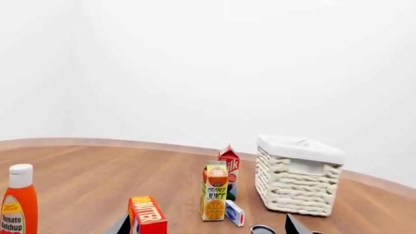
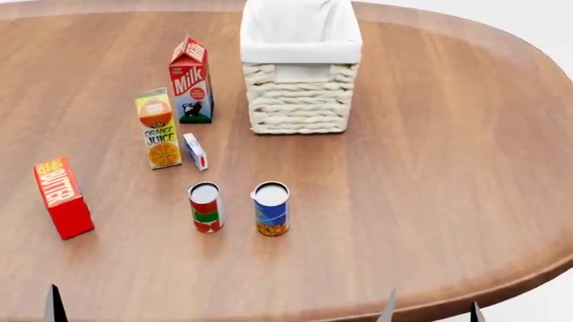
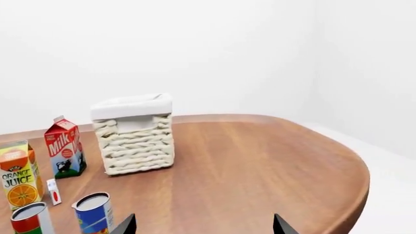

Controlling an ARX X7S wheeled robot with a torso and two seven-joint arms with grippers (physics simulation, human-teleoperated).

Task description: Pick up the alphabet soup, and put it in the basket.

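On the bench, far edge, centre: basket [image 2: 301, 100], cream wicker, white cloth lining folded over its rim; upright.
Alphabet soup: which of the two cans it is cannot be told, labels too small to read. Both stand upright towards the near edge, side by side, apart, well short of the basket.
Blue-labelled can [image 2: 271, 208]: the one on the right; blue and orange label, pale lid.
Red-labelled can [image 2: 206, 206]: the one on the left; red, white and green bands.
Milk carton [image 2: 190, 80]: upright, left of the basket, not touching it.
Orange juice carton [image 2: 158, 128]: upright, nearer than the milk carton and slightly left of it.
Small white box [image 2: 194, 151]: just beside the juice carton, on its right.
Butter box [image 2: 62, 197]: red, standing towards the left edge, well apart from the cans.
Tomato ketchup bottle [image 1: 17, 201]: seen only from the left wrist; orange body, white cap, upright.
Left gripper [image 1: 204, 228]: dark fingertips spread apart, holding nothing.
Right gripper [image 3: 205, 225]: fingertips likewise spread apart, holding nothing, near the bench's near edge.
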